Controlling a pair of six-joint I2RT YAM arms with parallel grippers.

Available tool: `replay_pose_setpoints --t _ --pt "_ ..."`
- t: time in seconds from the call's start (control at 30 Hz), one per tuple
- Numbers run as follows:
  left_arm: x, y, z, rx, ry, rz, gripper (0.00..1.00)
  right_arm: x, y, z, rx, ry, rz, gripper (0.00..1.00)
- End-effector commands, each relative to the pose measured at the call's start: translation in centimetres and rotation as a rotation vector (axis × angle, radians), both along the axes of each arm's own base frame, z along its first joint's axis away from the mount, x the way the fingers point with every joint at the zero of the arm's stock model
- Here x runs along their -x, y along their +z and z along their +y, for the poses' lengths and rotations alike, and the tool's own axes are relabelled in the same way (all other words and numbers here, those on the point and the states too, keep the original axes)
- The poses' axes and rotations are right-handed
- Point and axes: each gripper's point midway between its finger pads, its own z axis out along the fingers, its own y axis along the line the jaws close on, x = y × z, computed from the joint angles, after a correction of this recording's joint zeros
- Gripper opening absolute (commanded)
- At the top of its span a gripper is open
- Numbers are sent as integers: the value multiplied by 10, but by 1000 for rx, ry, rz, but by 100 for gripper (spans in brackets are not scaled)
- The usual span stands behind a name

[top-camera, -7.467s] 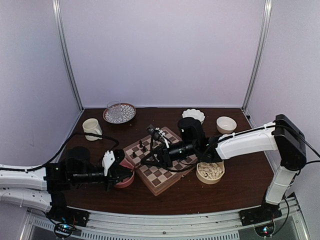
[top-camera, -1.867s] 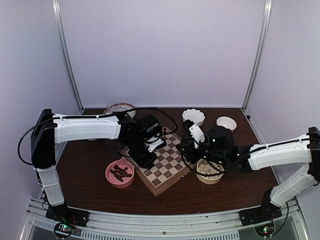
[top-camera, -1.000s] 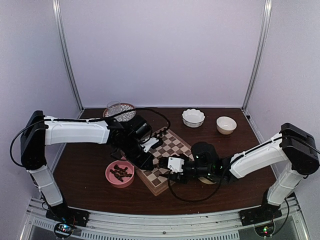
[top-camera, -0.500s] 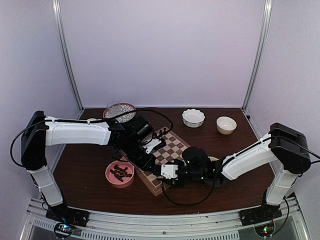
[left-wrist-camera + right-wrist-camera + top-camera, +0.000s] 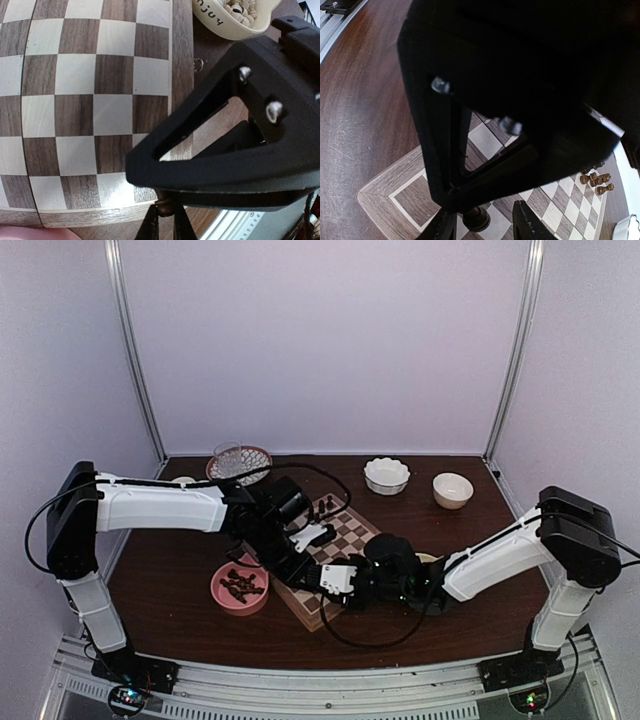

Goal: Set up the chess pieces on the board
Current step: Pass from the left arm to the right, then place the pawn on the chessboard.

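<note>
The board [image 5: 352, 536] lies at mid-table, and a few dark chess pieces [image 5: 322, 506] stand at its far corner. My left gripper [image 5: 312, 565] hangs over the board's near corner, shut on a dark brown piece [image 5: 165, 207]. In the left wrist view the left gripper [image 5: 165, 221] pinches that piece's top. My right gripper [image 5: 323, 585] has come in from the right. In the right wrist view its fingers [image 5: 527, 222] straddle the same piece [image 5: 476, 218], which the left gripper holds above the board. The right gripper [image 5: 485, 226] is open, with a gap beside the piece.
A pink bowl [image 5: 240, 587] with several dark pieces sits left of the board. A cream bowl [image 5: 240, 17] of white pieces is to the right, mostly hidden under the right arm. A cup, a glass dish [image 5: 238, 462] and two white bowls [image 5: 386, 475] stand at the back.
My right arm swung left from the cream bowl along the board's near side to the left gripper, and its jaws narrowed. The left gripper shifted slightly toward the near corner.
</note>
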Motion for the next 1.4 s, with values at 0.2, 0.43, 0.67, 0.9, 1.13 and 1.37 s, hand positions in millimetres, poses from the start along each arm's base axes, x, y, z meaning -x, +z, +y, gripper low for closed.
replay_pose_setpoints --t 0.2,0.43,0.67,0.9,1.13,1.37 --pt "6 10 -15 61 -39 24 0 1 -3 10 35 6 -20 27" --pt "2 13 -18 100 -22 4 22 4 -6 14 6 5 29 11" --pt "-18 41 -2 221 83 -137 48 -7 -5 14 -85 -32 152 1" --pt "-39 65 24 287 220 -344 54 -19 -1 13 -226 -43 314 3" --pt "-46 74 43 305 289 -484 53 -45 -6 1 -311 -128 453 8" --pt "-48 83 48 326 307 -533 53 -60 -17 -8 -271 -208 467 14"
